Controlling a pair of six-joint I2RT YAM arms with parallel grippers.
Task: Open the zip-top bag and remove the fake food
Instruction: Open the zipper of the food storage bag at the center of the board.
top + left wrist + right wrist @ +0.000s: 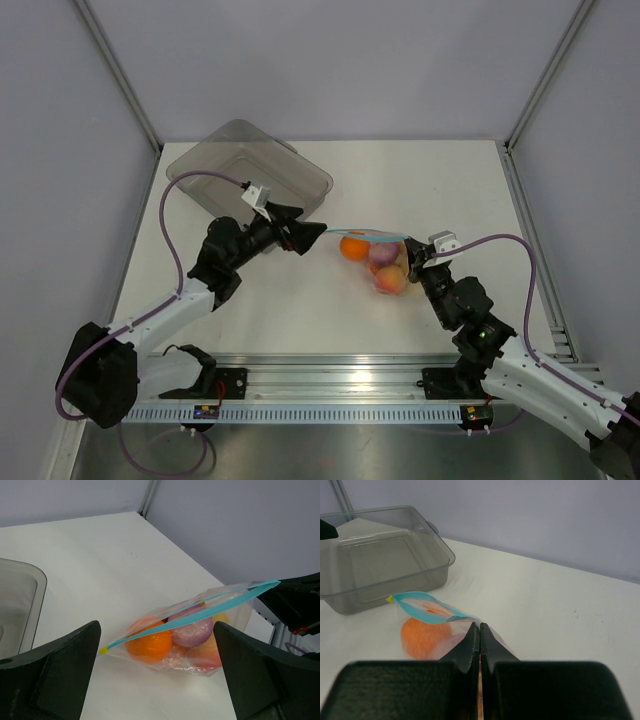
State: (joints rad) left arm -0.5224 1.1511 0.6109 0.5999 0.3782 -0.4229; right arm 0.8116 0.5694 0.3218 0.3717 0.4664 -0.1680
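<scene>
**A:** Two jaws differ: the right gripper is clenched on the zip-top bag at one end of its teal strip; the left gripper gapes, released, facing the other end.

**B:** Opening step, then?

**A:** I judge so. The fake food sits inside, bag held in the air near the tray. Next, the left must pinch a lip and pull. No readable writing.
</scene>
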